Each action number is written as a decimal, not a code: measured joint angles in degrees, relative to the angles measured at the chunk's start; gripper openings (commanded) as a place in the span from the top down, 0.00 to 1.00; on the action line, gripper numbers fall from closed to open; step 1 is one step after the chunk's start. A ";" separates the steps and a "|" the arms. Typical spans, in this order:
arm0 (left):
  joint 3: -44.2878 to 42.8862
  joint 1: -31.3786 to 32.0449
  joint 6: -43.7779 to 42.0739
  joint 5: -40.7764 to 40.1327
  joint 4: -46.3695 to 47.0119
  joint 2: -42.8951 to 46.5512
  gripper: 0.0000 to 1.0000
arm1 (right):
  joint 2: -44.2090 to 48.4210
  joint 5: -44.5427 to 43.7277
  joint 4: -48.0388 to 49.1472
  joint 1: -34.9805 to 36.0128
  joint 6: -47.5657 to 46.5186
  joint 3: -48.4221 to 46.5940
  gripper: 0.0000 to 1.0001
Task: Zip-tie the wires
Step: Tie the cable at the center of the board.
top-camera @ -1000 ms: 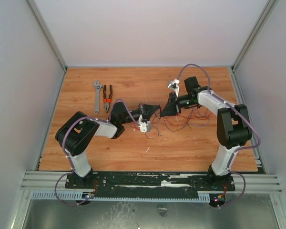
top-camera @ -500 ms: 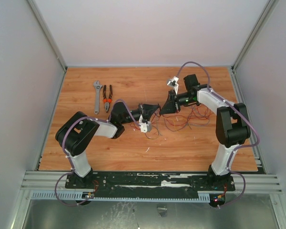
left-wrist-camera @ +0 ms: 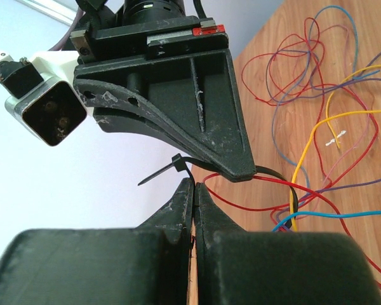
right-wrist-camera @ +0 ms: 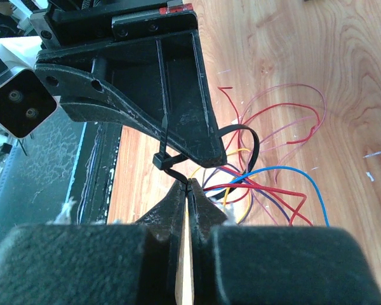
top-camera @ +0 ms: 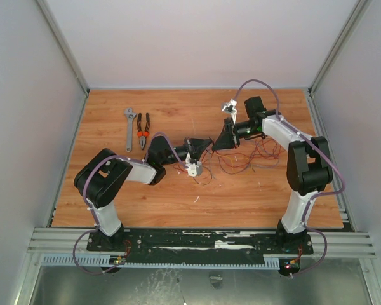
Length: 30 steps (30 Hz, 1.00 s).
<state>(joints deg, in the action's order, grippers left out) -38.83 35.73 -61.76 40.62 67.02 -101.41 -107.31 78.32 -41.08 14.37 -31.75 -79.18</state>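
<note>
Two-arm workcell on a wooden tabletop point(top-camera: 178, 203), located with reference to the orange-handled black pliers point(top-camera: 142, 131) lying at its far left. A grey metal adjustable wrench point(top-camera: 129, 127) lies just left of the pliers. To the right of the pliers, near the table's middle, the black left gripper point(left-wrist-camera: 193, 190) and black right gripper point(right-wrist-camera: 187, 187) meet tip to tip. Each has its fingers pressed together, pinching the thin black plastic zip tie point(right-wrist-camera: 162, 160) close to its head. The tie's strap curves into a loop around the thin looping wires point(right-wrist-camera: 254, 188), mostly red with blue, yellow and purple strands. These wires spread over the wood further right of the pliers.
</note>
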 measured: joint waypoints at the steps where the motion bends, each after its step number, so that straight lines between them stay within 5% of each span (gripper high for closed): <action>1: 0.00 0.00 0.00 -0.02 0.00 0.00 1.00 | 0.00 0.00 -0.31 0.00 -0.07 -0.02 1.00; 30: 0.00 0.42 -0.63 -0.52 -0.22 -0.63 1.00 | 2.73 0.09 -2.08 0.00 -1.05 1.05 1.00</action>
<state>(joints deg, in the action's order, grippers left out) -38.83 36.14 -62.39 40.10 66.81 -102.04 -104.57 78.41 -43.16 14.37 -32.80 -78.13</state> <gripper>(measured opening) 0.018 0.005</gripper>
